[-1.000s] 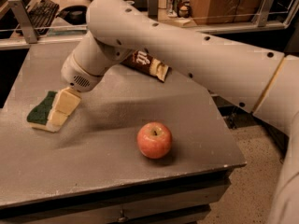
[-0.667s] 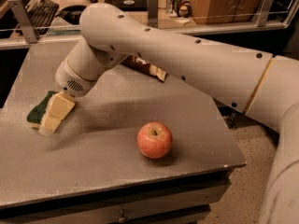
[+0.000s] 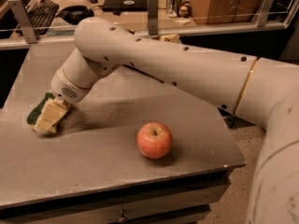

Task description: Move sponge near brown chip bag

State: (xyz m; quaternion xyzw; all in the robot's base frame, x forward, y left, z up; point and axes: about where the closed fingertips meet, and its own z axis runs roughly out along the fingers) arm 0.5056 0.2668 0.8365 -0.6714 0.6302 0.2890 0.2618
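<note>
The sponge (image 3: pixel 35 109) lies at the table's left edge. Only its dark green top shows, up and left of the gripper. My gripper (image 3: pixel 48 119) is low on the table, right against the sponge and covering its right part. The brown chip bag is hidden behind my arm. A small tan scrap (image 3: pixel 170 38) shows just above the arm near the table's back edge, and I cannot tell whether it is part of the bag.
A red apple (image 3: pixel 154 140) stands front centre on the grey table (image 3: pixel 107 171). My thick white arm (image 3: pixel 177 69) spans the table from the right. The table's front and right edges are close to the apple. A rail and desk clutter lie behind.
The gripper has moved left and lower, onto the sponge's right side. The arm has swung over the chip bag, which showed earlier and is now covered. The apple has not moved.
</note>
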